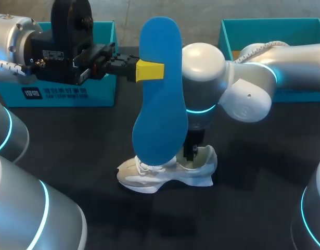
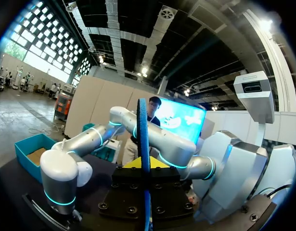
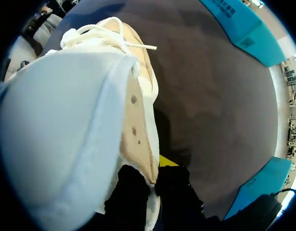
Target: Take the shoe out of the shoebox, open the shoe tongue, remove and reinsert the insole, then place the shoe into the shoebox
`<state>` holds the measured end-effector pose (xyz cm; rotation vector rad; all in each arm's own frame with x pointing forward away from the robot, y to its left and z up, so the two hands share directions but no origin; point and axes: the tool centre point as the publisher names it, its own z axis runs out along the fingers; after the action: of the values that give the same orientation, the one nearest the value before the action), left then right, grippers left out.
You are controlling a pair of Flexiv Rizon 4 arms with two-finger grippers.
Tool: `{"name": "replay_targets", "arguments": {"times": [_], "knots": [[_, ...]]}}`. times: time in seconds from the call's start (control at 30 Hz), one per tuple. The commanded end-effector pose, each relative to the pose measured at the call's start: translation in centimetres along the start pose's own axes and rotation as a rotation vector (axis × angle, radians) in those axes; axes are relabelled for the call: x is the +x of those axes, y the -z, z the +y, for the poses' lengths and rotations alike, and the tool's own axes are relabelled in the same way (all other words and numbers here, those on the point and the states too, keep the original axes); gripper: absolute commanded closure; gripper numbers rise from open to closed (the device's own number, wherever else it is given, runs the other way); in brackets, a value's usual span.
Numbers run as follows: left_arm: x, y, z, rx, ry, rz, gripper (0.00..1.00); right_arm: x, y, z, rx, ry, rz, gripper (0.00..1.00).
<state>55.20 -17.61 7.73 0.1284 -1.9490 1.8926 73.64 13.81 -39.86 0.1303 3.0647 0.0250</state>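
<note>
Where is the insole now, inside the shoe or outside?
Outside: the left gripper holds the blue insole upright, its whole outline visible, over the white shoe.

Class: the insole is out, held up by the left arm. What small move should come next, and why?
Probably lower the insole, bottom end first, toward the opening of the shoe. The left gripper holds the insole upright above the shoe, while the right gripper pinches the shoe's collar, steadying it on the table.

1. The table [image 1: 71, 156] has a black, matte top, plain across its width.
2. Lighting is even and overhead; soft, diffuse shadows lie on the top, with a dull sheen in patches.
</note>
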Motion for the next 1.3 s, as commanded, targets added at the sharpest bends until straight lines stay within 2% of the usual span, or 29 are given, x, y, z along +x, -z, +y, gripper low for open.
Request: {"name": "replay_targets", "arguments": {"times": [0.03,0.53,1.03,1.13,1.3], "knots": [[-0.2,-0.1,-0.2,-0.005,0.0,0.002,1.0,-0.1,0.3,0.0,0.003,0.0,-0.006,1.0],[-0.2,-0.1,-0.2,-0.005,0.0,0.002,1.0,0.1,4.6,-0.6,0.035,-0.031,-0.014,1.0],[-0.2,-0.1,-0.2,-0.005,0.0,0.002,1.0,1.6,8.3,-1.1,0.005,-0.225,0.004,1.0],[-0.2,-0.1,-0.2,-0.005,0.0,0.002,1.0,2.1,8.7,-1.3,0.007,-0.285,0.01,1.0],[-0.2,-0.1,-0.2,-0.005,0.0,0.002,1.0,2.5,8.9,-1.4,-0.002,-0.296,0.019,1.0]]}}
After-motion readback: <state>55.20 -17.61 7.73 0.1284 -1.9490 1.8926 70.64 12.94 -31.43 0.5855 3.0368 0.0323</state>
